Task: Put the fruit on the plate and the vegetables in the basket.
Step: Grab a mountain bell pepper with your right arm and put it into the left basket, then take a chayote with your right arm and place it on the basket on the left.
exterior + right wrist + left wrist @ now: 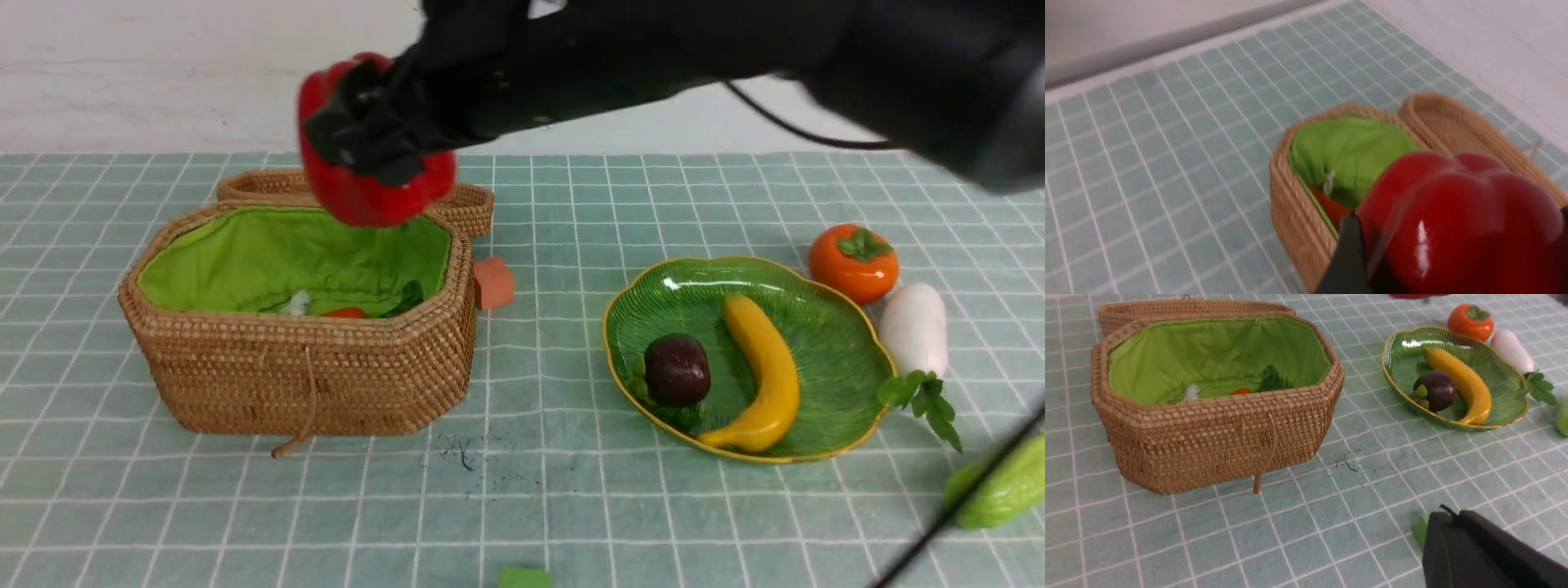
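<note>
Basket, octagonal, woven tan wicker, lined in bright green fabric (310, 376): left of the frame, mouth up, its wicker lid (469, 210) folded behind, presumably so that vegetables can be lowered straight in. Contents: long orange carrot (344, 313), partly hidden.

Dish, shallow, glazed green ceramic, gold-edged wavy rim (833, 447): right of centre. Contents: curved yellow banana (763, 376); dark purple round mangosteen (677, 370), beside it. Both are fruit, hence their place there.

Persimmon, orange, green leaf top (854, 263): upper right, just behind the dish; fruit, awaiting the dish.

Radish, white, leafy (914, 331): right, beside the dish rim. Gourd, light green, ridged (998, 483): lower right edge. Both vegetables, outstanding for the basket.

Pepper, glossy red, bell-shaped (371, 147): upper left, aloft over the basket's right part, likely carried high to clear the woven rim before release.

Pincer, right (1457, 241): jaws parted widely, one at either side of the pepper, clasping it by its flanks; its breadth accounts for the spread.

Pincer, left (1461, 547): closed, nothing seen in its grip; apparently idle, the work being the right arm's.
</note>
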### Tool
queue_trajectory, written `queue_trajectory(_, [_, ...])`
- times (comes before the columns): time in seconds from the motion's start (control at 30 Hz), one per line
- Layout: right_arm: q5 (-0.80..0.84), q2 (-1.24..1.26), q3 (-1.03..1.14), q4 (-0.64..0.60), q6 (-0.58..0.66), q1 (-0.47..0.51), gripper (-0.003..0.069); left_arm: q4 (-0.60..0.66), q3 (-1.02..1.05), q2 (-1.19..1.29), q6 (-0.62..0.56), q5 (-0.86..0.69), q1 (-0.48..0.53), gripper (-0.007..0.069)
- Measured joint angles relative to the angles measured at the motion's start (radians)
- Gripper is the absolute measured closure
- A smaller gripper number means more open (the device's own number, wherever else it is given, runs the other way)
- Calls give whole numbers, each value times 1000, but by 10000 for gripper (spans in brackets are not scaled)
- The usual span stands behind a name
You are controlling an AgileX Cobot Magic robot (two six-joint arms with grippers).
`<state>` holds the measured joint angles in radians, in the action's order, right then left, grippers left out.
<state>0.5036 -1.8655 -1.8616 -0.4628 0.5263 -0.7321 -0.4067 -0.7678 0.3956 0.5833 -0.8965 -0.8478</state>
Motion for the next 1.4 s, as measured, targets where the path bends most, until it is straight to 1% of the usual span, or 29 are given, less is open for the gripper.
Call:
queue_trajectory(0.03, [-35, -87, -75, -35, 34, -3, 81, 0, 0, -13, 2, 2, 0, 637])
queue_trajectory(0.1, [-53, -138, -112, -48, 51, -3, 81, 0, 0, -17, 3, 3, 0, 637])
queue_trajectory(0.2, [-97, -292, -222, -49, 93, -3, 81, 0, 0, -20, 3, 6, 0, 637])
queue_trajectory(0.4, [-116, -372, -267, -32, 100, -3, 78, 0, 0, -20, -9, 6, 0, 637])
queue_trajectory(0.53, [-83, -369, -268, 14, 100, -3, 6, 0, 0, -20, -11, 6, 0, 637])
queue_trajectory(0.57, [-49, -353, -269, 43, 91, -3, -16, 0, 0, -20, -11, 7, 0, 637])
queue_trajectory(0.67, [61, -299, -270, 104, 16, -3, -8, 0, 0, -20, -11, 17, 0, 637])
queue_trajectory(0.77, [229, -217, -270, 196, -120, -3, 52, 1, 0, -20, -11, 43, 0, 637])
queue_trajectory(0.8, [340, -164, -272, 260, -206, -3, 99, 3, 0, -20, -11, 60, 0, 637])
queue_trajectory(0.83, [340, -164, -273, 260, -206, -3, 108, 4, 0, -20, -11, 63, 0, 637])
queue_trajectory(0.87, [475, -95, -277, 351, -307, -4, 193, 16, 0, -20, -12, 86, 0, 637])
queue_trajectory(0.93, [635, -38, -280, 438, -410, -5, 307, 38, 0, -20, -21, 111, 0, 637])
queue_trajectory(0.97, [682, -7, -280, 476, -443, -5, 363, 57, 0, -19, -31, 122, 0, 637])
queue_trajectory(1.07, [740, 69, -257, 590, -556, -1, 563, 121, 0, -9, -78, 159, 0, 637])
queue_trajectory(1.1, [744, 106, -231, 621, -605, 4, 615, 149, 0, -2, -105, 176, 0, 637])
queue_trajectory(1.13, [745, 142, -193, 639, -646, 12, 650, 172, 0, 2, -124, 183, 0, 637])
queue_trajectory(1.17, [743, 184, -141, 652, -692, 26, 666, 194, 0, 6, -153, 197, 0, 637])
queue_trajectory(1.2, [743, 193, -116, 654, -701, 29, 668, 199, 0, 8, -158, 198, 0, 637])
queue_trajectory(1.23, [740, 288, 7, 667, -790, 78, 666, 236, 0, 11, -200, 204, 0, 637])
queue_trajectory(1.27, [740, 299, 42, 669, -800, 85, 664, 239, 0, 11, -204, 204, 0, 637])
queue_trajectory(1.3, [739, 358, 118, 680, -851, 128, 657, 250, 0, 11, -219, 205, 0, 637])
queue_trajectory(1.33, [740, 448, 296, 700, -922, 216, 629, 267, 0, 11, -245, 205, 0, 637])
queue_trajectory(1.37, [741, 489, 374, 712, -969, 268, 600, 272, 0, 11, -253, 205, 0, 637])
queue_trajectory(1.4, [741, 507, 393, 714, -978, 296, 593, 274, 0, 11, -256, 205, 0, 637])
